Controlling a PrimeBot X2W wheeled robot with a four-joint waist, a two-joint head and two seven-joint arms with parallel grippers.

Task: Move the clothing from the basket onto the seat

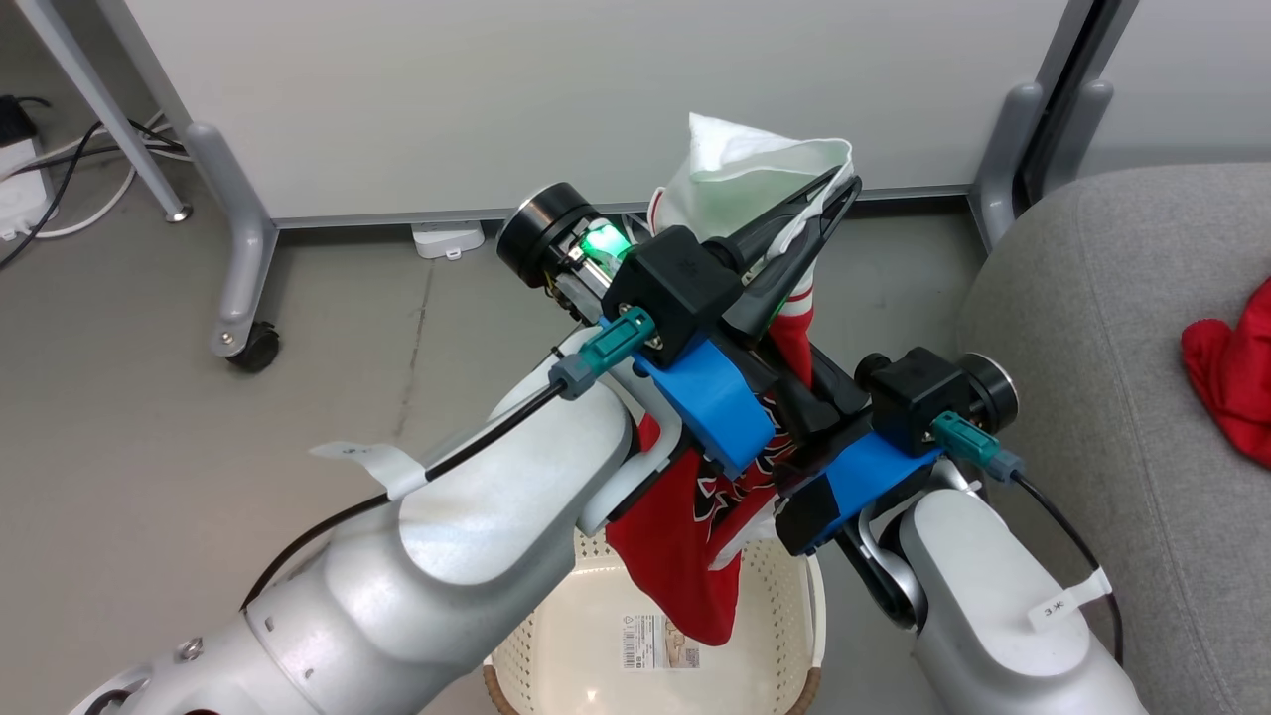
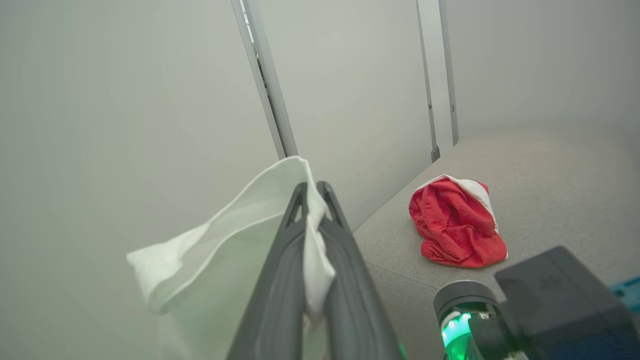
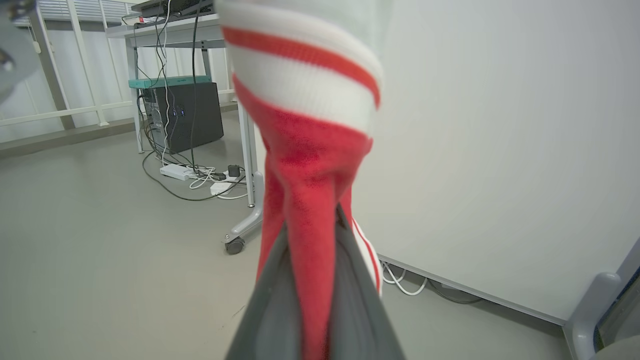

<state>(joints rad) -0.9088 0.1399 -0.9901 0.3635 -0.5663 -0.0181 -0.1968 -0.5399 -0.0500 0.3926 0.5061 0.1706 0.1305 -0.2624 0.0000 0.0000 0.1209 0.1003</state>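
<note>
Right under us sits the basket (image 1: 596, 586), and we see its bottom bare around the label, with nothing lying in it. Just above hangs the red jersey (image 1: 685, 536), its lowest fold dangling over the basket's open top, so it is lifted out but not yet carried away. The right tool (image 3: 310, 230) is clamped on a red fold of it. Higher up, the left tool (image 1: 804, 233) is pinched tight on the pale upper end of the same cloth. Further off to our right is the sofa (image 1: 1092, 328), where the other red garment (image 1: 1226, 382) already lies crumpled on the cushion. We call it about halfway: one piece is delivered, and this jersey has yet to cross over and be let go.
</note>
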